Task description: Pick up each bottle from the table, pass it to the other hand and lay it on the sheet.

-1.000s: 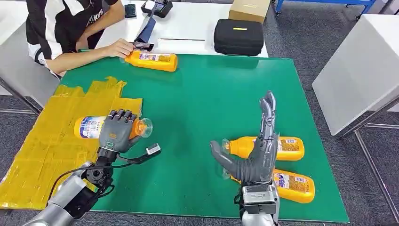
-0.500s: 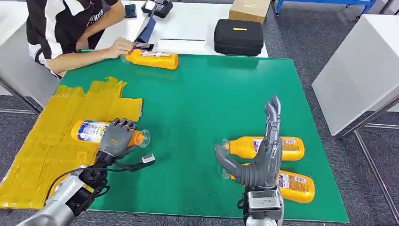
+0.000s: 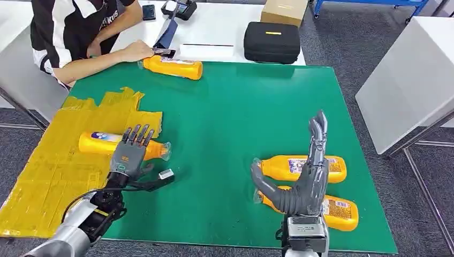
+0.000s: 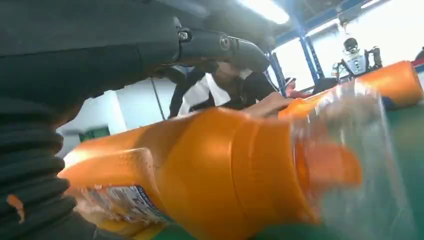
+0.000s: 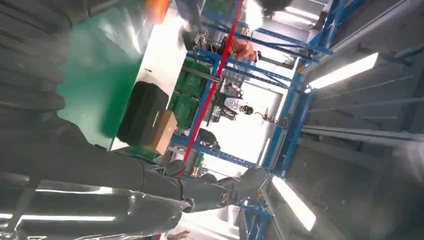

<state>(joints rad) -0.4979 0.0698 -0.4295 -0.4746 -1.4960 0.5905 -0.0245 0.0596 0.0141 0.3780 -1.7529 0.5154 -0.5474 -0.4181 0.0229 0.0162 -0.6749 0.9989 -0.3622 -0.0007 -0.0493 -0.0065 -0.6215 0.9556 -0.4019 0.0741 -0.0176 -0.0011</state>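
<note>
An orange bottle (image 3: 120, 144) was laid on the yellow sheet (image 3: 53, 160) at the table's left edge. The left hand (image 3: 130, 152) was spread over it, gripping nothing. The right hand (image 3: 305, 176) was held open, empty.

White letters "KUS" — on the person's black shirt (image 3: 80, 24)

The robot's left hand (image 3: 130, 153) is grey with dark fingers and a small green mark on its back. Behind it the wrist is black, with thin black cables looping to a little silver block (image 3: 166, 174), and the forearm is silver. The right hand (image 3: 302, 182) is dark grey with a thick grey thumb and long jointed fingers; below it sits a silver boxy wrist plate (image 3: 304, 231) with a small label and screws
</note>
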